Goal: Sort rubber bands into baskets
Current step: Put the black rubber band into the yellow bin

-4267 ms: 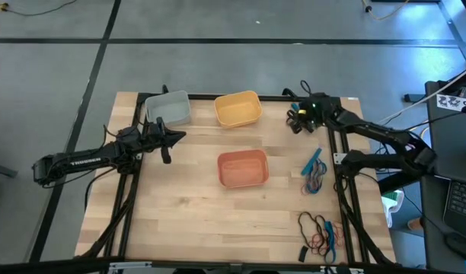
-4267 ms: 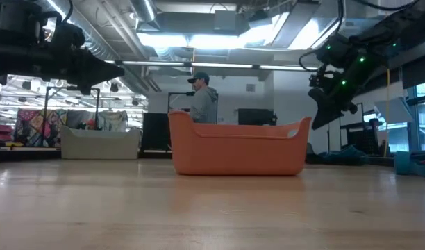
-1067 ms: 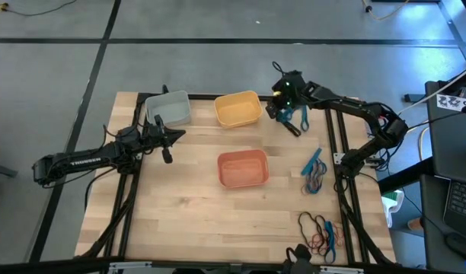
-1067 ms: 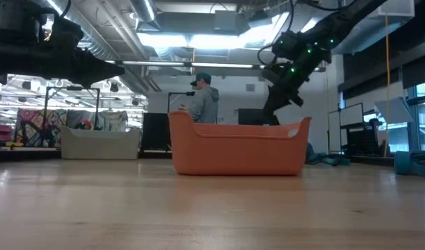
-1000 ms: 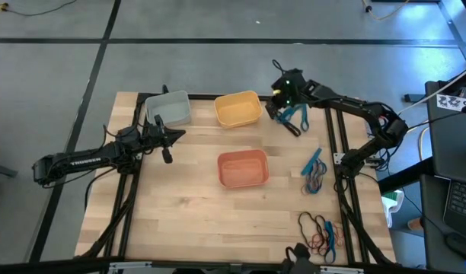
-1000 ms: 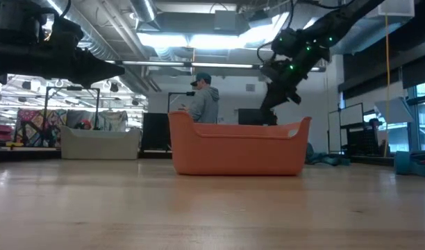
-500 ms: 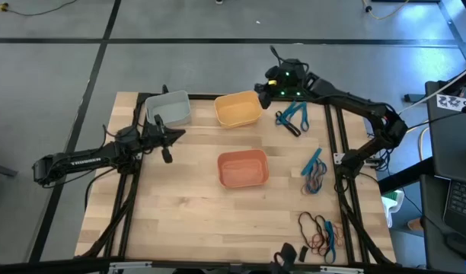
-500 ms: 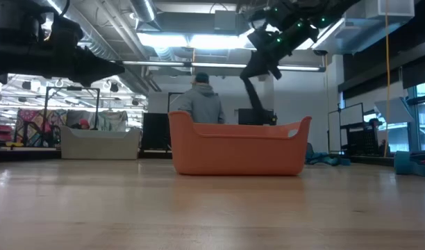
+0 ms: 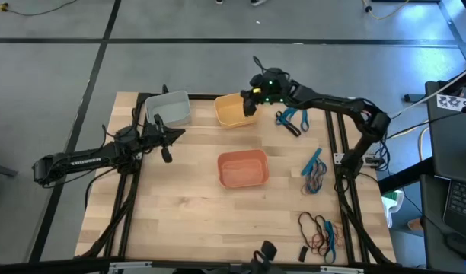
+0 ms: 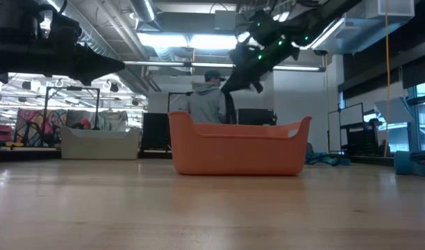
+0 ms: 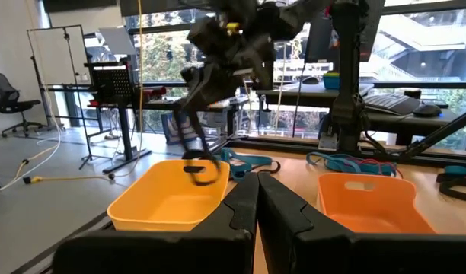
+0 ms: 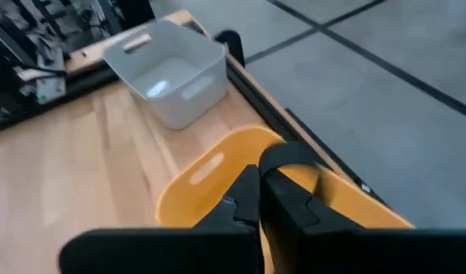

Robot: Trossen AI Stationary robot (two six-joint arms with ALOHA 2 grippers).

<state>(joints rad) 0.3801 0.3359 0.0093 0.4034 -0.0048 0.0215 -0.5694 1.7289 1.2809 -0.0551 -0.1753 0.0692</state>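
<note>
Three baskets stand on the wooden table: grey-white [image 9: 169, 108] at the far left, yellow [image 9: 234, 111] at the far middle, salmon [image 9: 243, 167] in the centre. My right gripper [image 9: 250, 103] hangs over the yellow basket's right end, shut on a black rubber band [image 12: 290, 156], which also shows in the left wrist view [image 11: 202, 170]. Loose rubber bands lie flat on the table: teal ones [image 9: 292, 119] right of the yellow basket, a blue and dark heap [image 9: 315, 173], and a mixed heap [image 9: 320, 232] near the front right. My left gripper [image 9: 166, 150] is shut and empty near the grey-white basket. My right gripper pinches the black rubber band [image 12: 288, 155] between its two shut fingers, at their free ends. The fingers slant down from the table's right. The band hangs slack as a small loop [image 11: 204, 172] below the fingertips, clear of the table, above the yellow basket's inside [image 11: 168, 199].
Black frame bars [image 9: 341, 183] run along the table's right side beside the band heaps. A person [image 10: 207, 101] stands in the room beyond the far edge. Bare wood [image 9: 195, 213] lies in front of the salmon basket.
My right gripper has risen from beside the teal bands and gone toward the table's left, carrying the black band, and now hangs over the yellow basket's right end. The teal bands have stayed on the table.
</note>
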